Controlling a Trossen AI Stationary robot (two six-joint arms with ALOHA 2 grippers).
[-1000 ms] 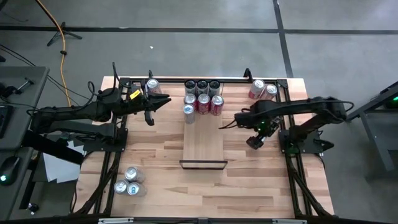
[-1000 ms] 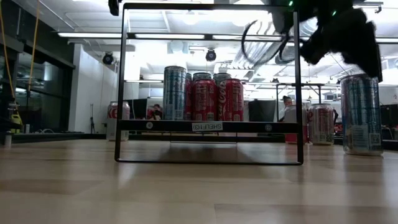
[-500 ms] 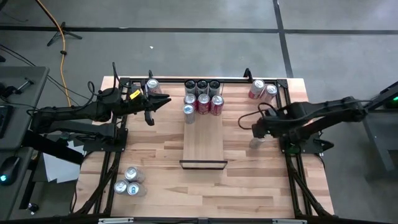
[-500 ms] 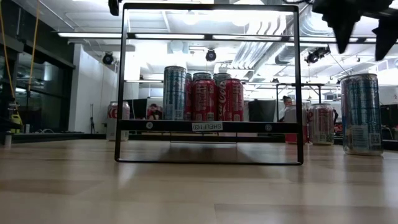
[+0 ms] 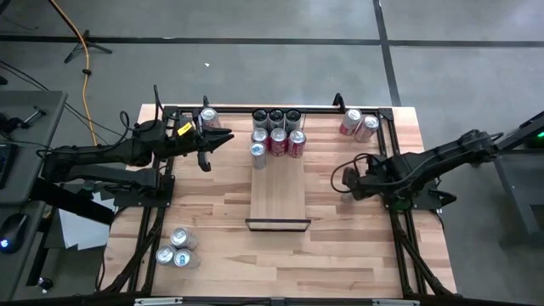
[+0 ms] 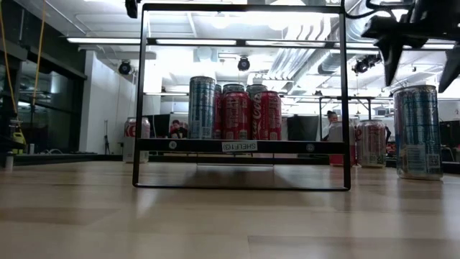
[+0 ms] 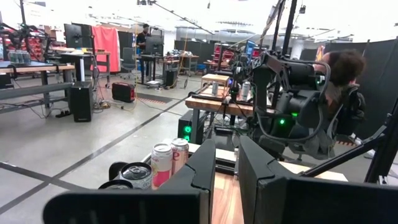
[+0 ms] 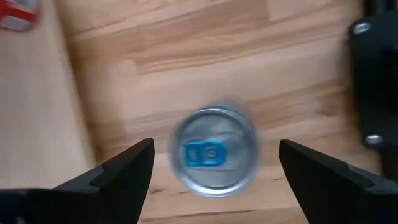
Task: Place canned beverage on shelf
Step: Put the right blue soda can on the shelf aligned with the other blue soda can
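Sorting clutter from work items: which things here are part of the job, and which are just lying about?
Job:
right pincer, open over the can
shelf

Lying about:
three cans
left pincer, shut, waiting
two cans

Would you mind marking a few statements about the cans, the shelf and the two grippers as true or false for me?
1. The right gripper is open above an upright can with a blue tab. True.
2. That can already stands on the shelf. False: it stands on the tabletop, to the right of the shelf.
3. The left gripper holds a can. False: it is shut on nothing, waiting near the table's far left corner.
4. A cluster of cans stands at the shelf's far end. True.
5. Three cans sit near the table's front left. True.
6. The near half of the shelf is full of cans. False: it is bare.
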